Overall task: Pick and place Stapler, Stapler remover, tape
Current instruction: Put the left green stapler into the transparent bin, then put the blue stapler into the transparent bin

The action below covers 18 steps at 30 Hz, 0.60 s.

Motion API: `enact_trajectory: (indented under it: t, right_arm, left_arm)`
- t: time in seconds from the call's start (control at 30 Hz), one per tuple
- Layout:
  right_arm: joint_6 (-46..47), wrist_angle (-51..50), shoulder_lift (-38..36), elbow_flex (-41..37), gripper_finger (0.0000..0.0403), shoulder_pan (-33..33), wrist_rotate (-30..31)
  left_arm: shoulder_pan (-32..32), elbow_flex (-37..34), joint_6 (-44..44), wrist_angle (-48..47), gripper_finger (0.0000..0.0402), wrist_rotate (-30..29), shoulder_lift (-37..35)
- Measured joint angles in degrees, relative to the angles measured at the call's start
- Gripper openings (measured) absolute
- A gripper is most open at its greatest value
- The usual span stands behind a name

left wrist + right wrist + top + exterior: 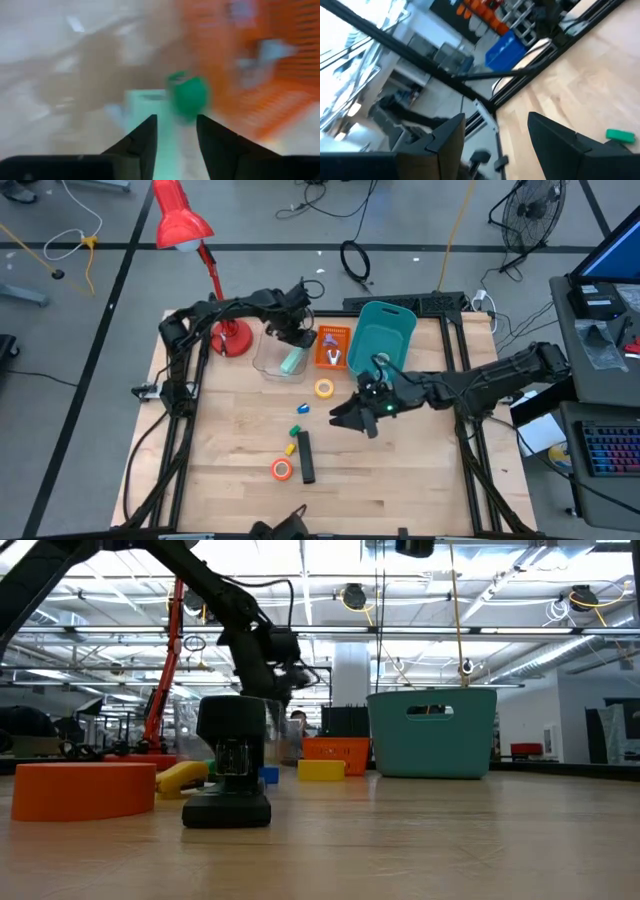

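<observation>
Seen from above, we find the left hand [297, 338] over the clear container [272, 364] at the back of the wooden counter [420, 470], beside the red lamp [185, 225]. In the left wrist view its fingers [141, 142] stand apart with nothing between them; below lie a mint-green block [145, 102] and a green object [189, 96], which is too blurred for us to identify.

The right hand [352, 417] hangs over the middle of the counter, in front of the teal bin [381, 338]. In the right wrist view its fingers [447, 137] are spread and empty, with a small green piece [620, 134] on the wood just beyond them.

We mark the yellow tape [324, 388] near the counter's centre, in front of the orange basket [332, 347], which holds a purple piece and a white V-shaped one. The orange tape [282, 470] lies toward the front edge, just beside the black stapler [305, 456]. Between the two rolls sit a blue piece [302, 408], a green piece [295, 430] and a yellow piece [290, 448]; we cannot tell whether any of them is a roll.

In the low view, the stapler [230, 775] stands end-on, with the orange tape [85, 790] in the foreground beside it.
</observation>
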Motion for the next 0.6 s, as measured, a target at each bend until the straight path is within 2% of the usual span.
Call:
enact_trajectory:
  t: [0.1, 0.13, 0.3, 0.6]
  right_arm:
    - [-1.4, -0.2, 0.0, 0.0, 0.0209, -1.5, -5.5]
    - [-1.6, -0.3, 0.0, 0.0, 0.0209, -2.0, -6.9]
    - [-1.8, -0.5, 0.0, 0.0, 0.0209, -4.8, -12.2]
    - [-2.3, -1.2, -0.1, 0.0, 0.0209, -8.5, -15.4]
  left_arm:
    - [-1.1, 0.5, 3.1, -5.0, 0.011, -11.5, 0.2]
    - [-1.2, 0.5, 3.6, -5.4, 0.0104, -12.4, 0.1]
    - [-1.1, 0.5, 3.5, -4.0, 0.0093, -12.5, -0.1]
    - [-0.1, 2.5, 6.9, -4.4, 0.0093, -11.8, -0.3]
